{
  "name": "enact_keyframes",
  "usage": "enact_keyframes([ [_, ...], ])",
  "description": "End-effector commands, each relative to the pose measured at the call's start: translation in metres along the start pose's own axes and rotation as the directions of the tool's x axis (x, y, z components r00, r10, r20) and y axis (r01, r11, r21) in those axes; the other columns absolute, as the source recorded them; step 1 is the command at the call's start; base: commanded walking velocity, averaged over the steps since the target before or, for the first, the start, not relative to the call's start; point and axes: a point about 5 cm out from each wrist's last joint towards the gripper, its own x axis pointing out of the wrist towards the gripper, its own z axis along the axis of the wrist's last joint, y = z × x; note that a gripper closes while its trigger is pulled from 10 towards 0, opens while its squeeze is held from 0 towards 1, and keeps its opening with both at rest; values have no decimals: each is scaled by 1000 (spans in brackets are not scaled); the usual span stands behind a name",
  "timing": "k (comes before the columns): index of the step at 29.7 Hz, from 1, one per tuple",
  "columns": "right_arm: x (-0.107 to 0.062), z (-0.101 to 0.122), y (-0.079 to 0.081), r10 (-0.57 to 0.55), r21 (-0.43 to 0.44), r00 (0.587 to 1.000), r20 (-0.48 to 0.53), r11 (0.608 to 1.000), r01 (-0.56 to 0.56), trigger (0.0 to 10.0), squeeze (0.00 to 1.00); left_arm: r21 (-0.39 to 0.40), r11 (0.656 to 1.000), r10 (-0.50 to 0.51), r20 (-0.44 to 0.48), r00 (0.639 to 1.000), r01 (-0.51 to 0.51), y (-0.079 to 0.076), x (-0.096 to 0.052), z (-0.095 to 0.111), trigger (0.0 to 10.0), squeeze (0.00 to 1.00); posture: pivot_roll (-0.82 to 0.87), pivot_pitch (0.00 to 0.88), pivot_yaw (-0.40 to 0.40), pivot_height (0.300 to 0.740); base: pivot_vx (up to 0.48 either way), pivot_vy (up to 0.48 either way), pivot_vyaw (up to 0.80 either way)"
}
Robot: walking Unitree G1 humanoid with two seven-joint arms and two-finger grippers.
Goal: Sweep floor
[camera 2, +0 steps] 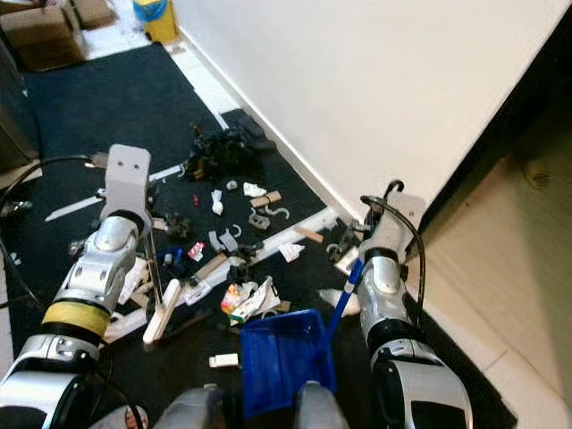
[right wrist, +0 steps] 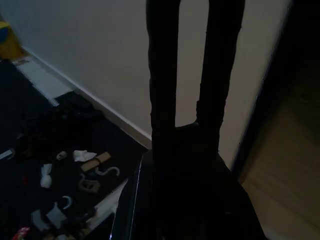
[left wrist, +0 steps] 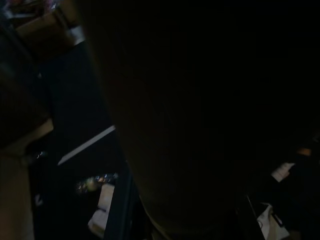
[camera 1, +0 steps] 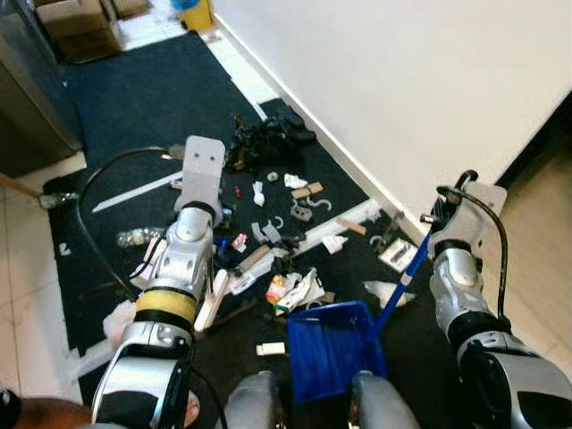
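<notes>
Litter (camera 1: 286,232) lies scattered on a dark blue carpet (camera 1: 152,98): paper scraps, small wooden blocks, hooks, a long white strip (camera 1: 344,222) and a black heap (camera 1: 268,138). A blue dustpan (camera 1: 331,350) rests on the carpet just before my knees, mouth toward the litter. Its blue handle (camera 1: 402,279) rises to my right gripper (camera 1: 433,225), which is shut on it. My left arm (camera 1: 189,241) reaches over the litter, its grey wrist plate (camera 1: 201,165) covering the gripper. A white brush-like piece (camera 1: 213,302) lies alongside that arm. The left wrist view is almost black.
A white wall with a skirting board (camera 1: 357,165) runs along the carpet's right side. Wood floor (camera 1: 536,214) lies beyond a dark door edge on the right. Cardboard boxes (camera 1: 80,22), a yellow bin (camera 1: 198,13) and a dark cabinet (camera 1: 27,107) stand at the back left. Pale tiles (camera 1: 22,268) border the left.
</notes>
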Motion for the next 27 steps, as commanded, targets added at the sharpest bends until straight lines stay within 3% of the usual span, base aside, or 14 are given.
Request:
enact_keyframes([
  [1,2,5,-5,-5,-5,1000,16,1000,5,10000,0,17,1000,-4,50,999,3,-3,0,8,10000,0,70,53,19,740,0,0,-800],
  [12,6,9,1,25,-6,1000,12,1000,-25,10000,0,9,1000,12,52,999,-13,-1,-5,3,10000,0,73,63,-18,740,0,0,-800],
  [15,7,10,9,97,-27,995,12,995,-97,10000,0,-9,1000,27,55,998,-27,-1,-8,1,10000,0,72,65,-30,740,0,0,0],
  [24,8,12,10,115,-23,993,2,993,-115,10000,0,-23,998,63,40,997,-62,-1,-13,-3,10000,0,77,69,-47,740,0,0,0],
  [27,8,12,11,125,-21,992,3,992,-125,10000,0,-3,998,62,40,997,-62,-1,-14,-3,10000,0,77,69,-47,740,0,-480,0],
])
